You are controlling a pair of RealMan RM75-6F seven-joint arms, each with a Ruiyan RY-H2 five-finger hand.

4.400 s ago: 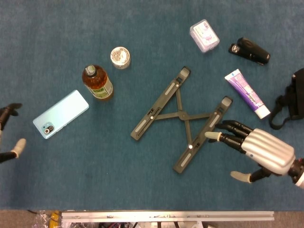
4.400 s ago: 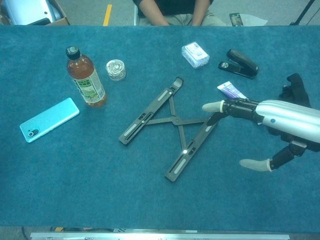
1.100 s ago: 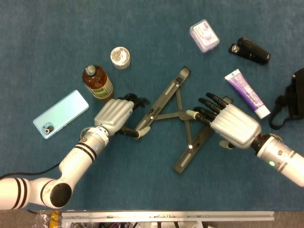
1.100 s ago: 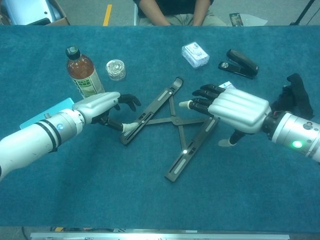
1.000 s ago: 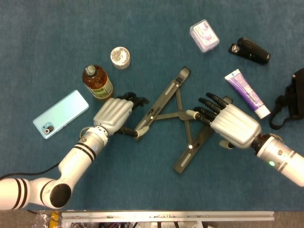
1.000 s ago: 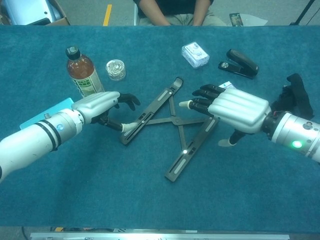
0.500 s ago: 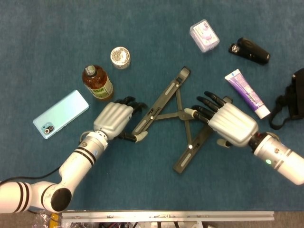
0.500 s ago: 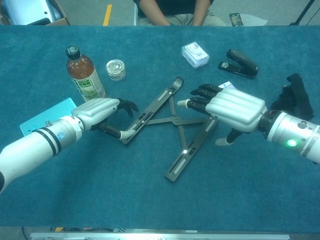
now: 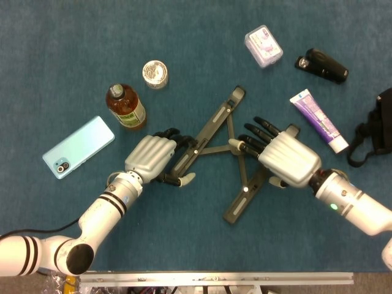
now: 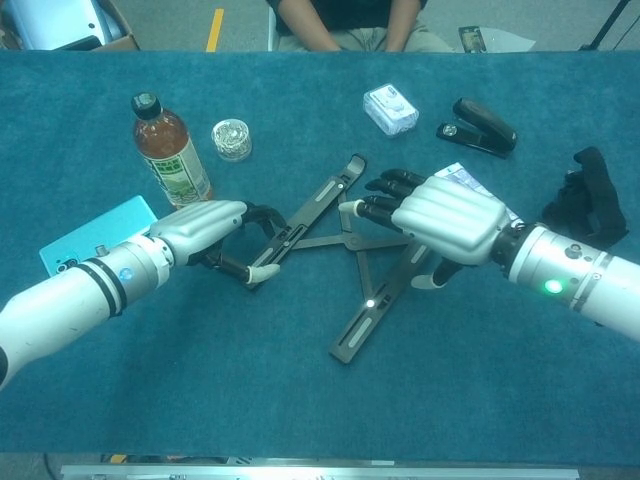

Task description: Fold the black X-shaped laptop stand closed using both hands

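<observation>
**Both hands close in on the open stand from opposite sides**

The black X-shaped laptop stand (image 9: 228, 156) lies flat and still spread open near the middle of the table (image 9: 73, 55), its two bars crossed by thin links. The left hand (image 9: 153, 158) sits at the lower end of the left bar, palm down, fingers curled around that end with the thumb tip showing just below it; whether it truly clamps the bar or only cups it cannot be told from either view. The right hand (image 9: 283, 156) hovers over the upper part of the right bar, fingers apart and stretched toward the centre links, thumb tucked under by the bar's outer edge; it seems to touch the stand rather than hold it. This placement likely serves the fold: each hand takes one bar so the two can be pushed together.

Around the stand, a bottle of brown drink (image 9: 125, 106) stands just behind the left hand, toward the far edge, with a light blue phone (image 9: 78, 147) nearer the left edge and a small round jar (image 9: 155, 73) beyond the bottle. A toothpaste tube (image 9: 318, 120) lies close beside the right hand, toward the right edge, with a black stapler (image 9: 322, 65) and a small clear box (image 9: 264, 46) further back, and a black strap (image 9: 375, 128) at the right edge. The bottle and tube look nearest to any outward swing.
</observation>
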